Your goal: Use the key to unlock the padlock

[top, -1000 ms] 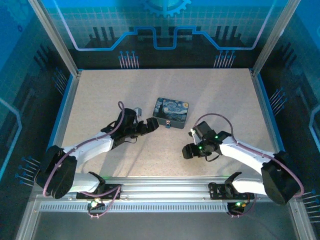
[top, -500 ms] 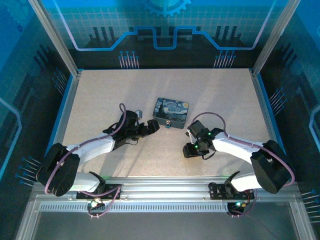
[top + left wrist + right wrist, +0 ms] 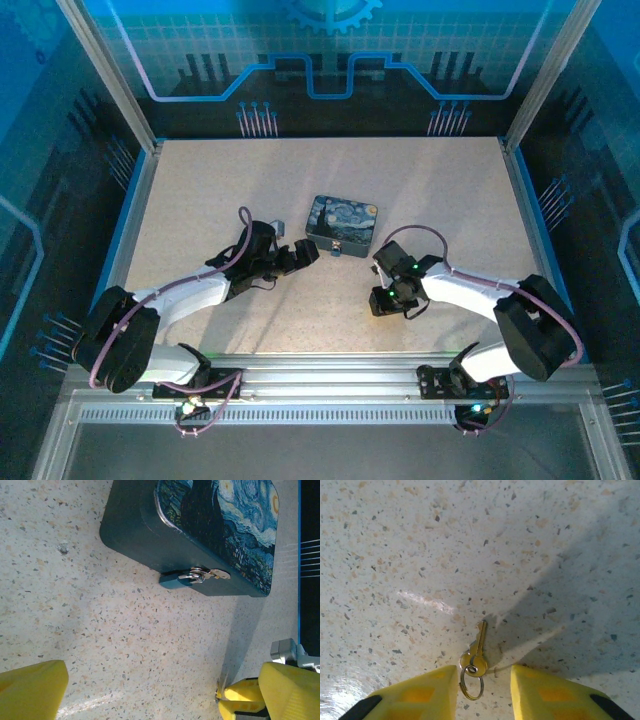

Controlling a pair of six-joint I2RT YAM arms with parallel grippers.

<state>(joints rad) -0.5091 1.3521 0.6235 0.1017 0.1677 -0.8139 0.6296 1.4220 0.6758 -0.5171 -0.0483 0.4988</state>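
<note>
The small brass-coloured key (image 3: 477, 650) lies flat on the speckled table on a thin wire ring (image 3: 471, 684), tip pointing away. My right gripper (image 3: 484, 690) is open and low over it, with the key's bow and ring between the yellow fingertips (image 3: 425, 692) and closer to the left one. The tiny padlock (image 3: 187, 577), a dark body with a silvery shackle, hangs on the front hasp of the blue swirl-painted tin (image 3: 220, 515). My left gripper (image 3: 155, 700) stands wide open and empty, short of the padlock. From above, the left gripper (image 3: 303, 252) sits just left of the tin (image 3: 343, 220).
The right gripper (image 3: 384, 300) is on the table in front of the tin and to its right. Bare speckled table (image 3: 200, 190) spreads on all sides. Metal frame posts and blue walls bound the table.
The right arm has folded in and lowered its gripper a little toward the table by the key. The left arm has hardly moved.
</note>
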